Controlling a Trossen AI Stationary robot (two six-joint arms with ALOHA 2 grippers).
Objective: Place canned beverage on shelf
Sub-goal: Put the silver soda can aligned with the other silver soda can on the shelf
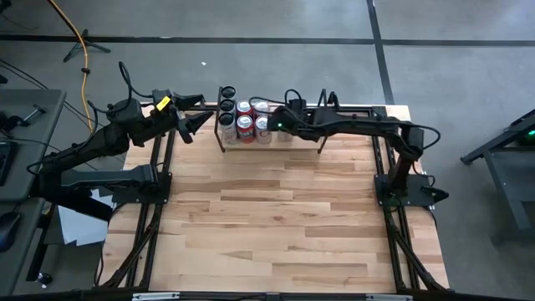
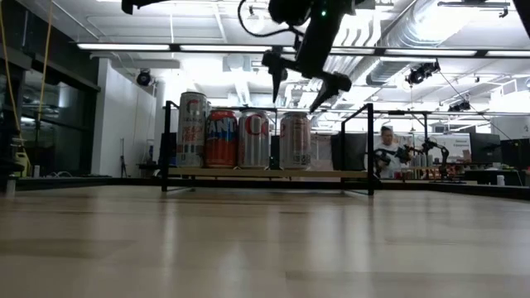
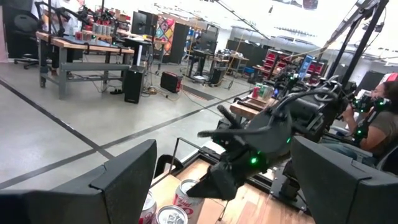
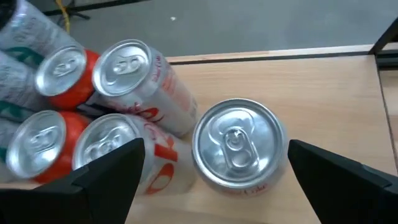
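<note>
The shelf (image 2: pixel 331 173), a low pale plank with thin black rods, stands at the table's far edge and carries several upright cans (image 2: pixel 222 139). The rightmost one is a silver can (image 4: pixel 239 143), standing on its base (image 2: pixel 295 141). My right gripper (image 2: pixel 300 91) hovers open just above this can, slanting down, with its fingers to either side of the can's top (image 4: pixel 216 148) and clear of it. My left gripper (image 1: pixel 191 125) waits open and level beside the shelf's left end, nothing between its fingers (image 3: pixel 224 148).
The shelf's right part (image 2: pixel 352 170), beside the silver can, is bare plank. Black rod uprights (image 2: pixel 369 145) frame the shelf's ends. The wooden tabletop (image 1: pixel 276 226) spreads out toward the near edge. A person (image 2: pixel 385 149) sits in the room far behind the table.
</note>
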